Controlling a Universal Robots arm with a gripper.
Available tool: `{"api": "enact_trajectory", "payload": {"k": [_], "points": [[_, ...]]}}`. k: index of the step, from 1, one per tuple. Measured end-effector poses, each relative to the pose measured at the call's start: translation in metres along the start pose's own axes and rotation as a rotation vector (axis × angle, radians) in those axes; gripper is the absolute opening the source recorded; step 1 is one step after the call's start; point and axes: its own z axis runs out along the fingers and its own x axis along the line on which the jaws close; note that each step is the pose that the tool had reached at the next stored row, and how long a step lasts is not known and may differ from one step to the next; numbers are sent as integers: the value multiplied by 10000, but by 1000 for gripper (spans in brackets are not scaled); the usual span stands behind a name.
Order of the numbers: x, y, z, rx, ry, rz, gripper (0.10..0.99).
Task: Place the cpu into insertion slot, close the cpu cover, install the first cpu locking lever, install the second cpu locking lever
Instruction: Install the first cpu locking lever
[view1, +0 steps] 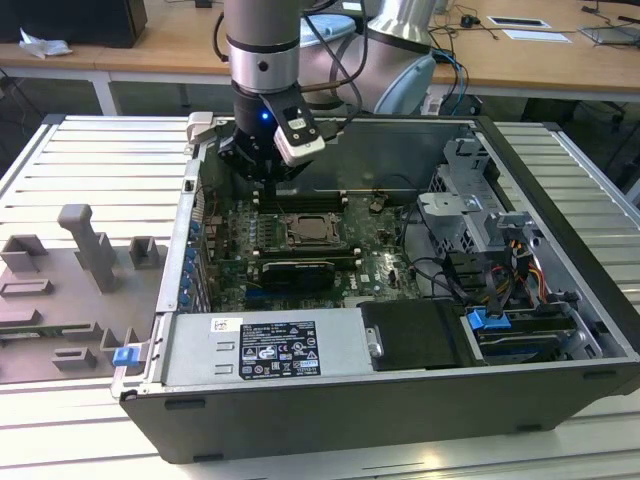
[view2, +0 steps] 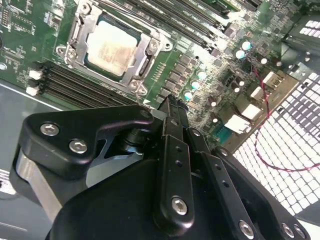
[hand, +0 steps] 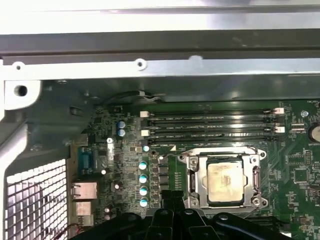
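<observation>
Cpu (hand: 225, 182) seated in the insertion slot (hand: 225, 161), the cpu cover (hand: 198, 175) lying flat over its edges, apparently to pin it down, while the empty gripper (view2: 170, 102), jaws clenched together, hangs just beside that slot.

cpu (view2: 114, 46) top: pale dull metal, faintly smudged. cpu cover (view2: 148, 56): bare silvery metal, semi-glossy. motherboard (hand: 300, 175): green lacquered board, slight sheen. gripper (view2: 171, 102): matt black body, metal or plastic unclear, with shiny steel screws (view2: 179, 205). case (view1: 400, 150): grey matt sheet metal. table (view1: 90, 160): ribbed light metal, satin. desk (view1: 180, 40): smooth wood.
</observation>
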Motion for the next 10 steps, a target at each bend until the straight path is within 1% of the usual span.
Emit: {"api": "enact_trajectory", "payload": {"k": [4,5,8,10], "points": [[70,8,22,-10,-24,-62,106],[76,13,26,-9,-24,-71,106],[109,65,56,-16,-22,-162,106],[127,124,69,-16,-20,-202,106]]}}
